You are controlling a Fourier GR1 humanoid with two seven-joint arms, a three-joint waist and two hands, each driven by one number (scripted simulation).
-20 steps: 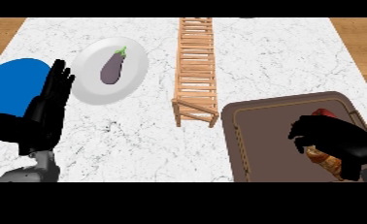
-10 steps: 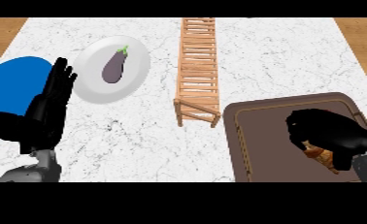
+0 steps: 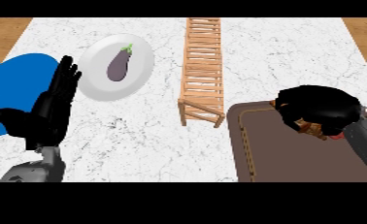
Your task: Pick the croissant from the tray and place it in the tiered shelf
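My right hand (image 3: 319, 109) is curled over the croissant (image 3: 313, 129) above the far part of the brown tray (image 3: 276, 155), at the right. Only a small brown sliver of the croissant shows under the fingers. The wooden tiered shelf (image 3: 202, 68) runs up the middle of the counter, its near end just left of the tray's far corner. My left hand (image 3: 54, 104) rests open at the left edge, fingers up, holding nothing.
A white plate (image 3: 140, 75) with a purple eggplant (image 3: 119, 66) lies left of the shelf. A blue plate (image 3: 18, 72) sits at the far left, partly behind my left hand. White marble counter stretches between shelf and plates.
My right hand has closed round the croissant and moved it up and to the left, toward the tray's far edge. The left hand has not moved.
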